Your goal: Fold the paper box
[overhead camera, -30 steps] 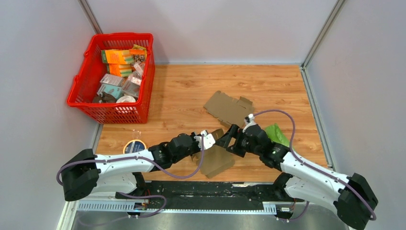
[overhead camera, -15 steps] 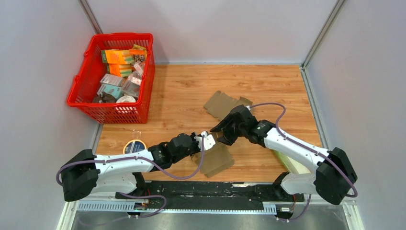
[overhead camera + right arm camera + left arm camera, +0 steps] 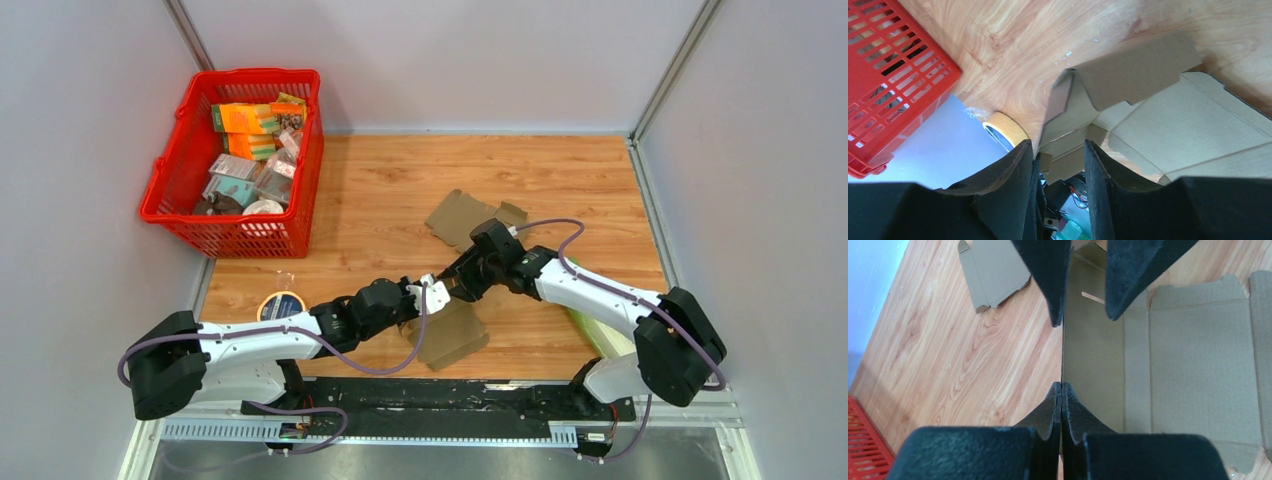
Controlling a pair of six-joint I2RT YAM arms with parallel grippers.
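From above, the left fingers (image 3: 432,293) pinch a raised flap of the flat brown cardboard box (image 3: 455,338), which lies on the wooden table (image 3: 380,190) toward its near edge. The right fingers (image 3: 462,284) meet them at that flap. At the left wrist, the left fingers (image 3: 1050,410) press together on the flap's thin edge, and the right fingers (image 3: 1045,275) stand apart opposite, one alongside it. At the right wrist, the right fingers (image 3: 1013,175) straddle the upright flap, unclamped. A second ago they stood wider, just right of the flap.
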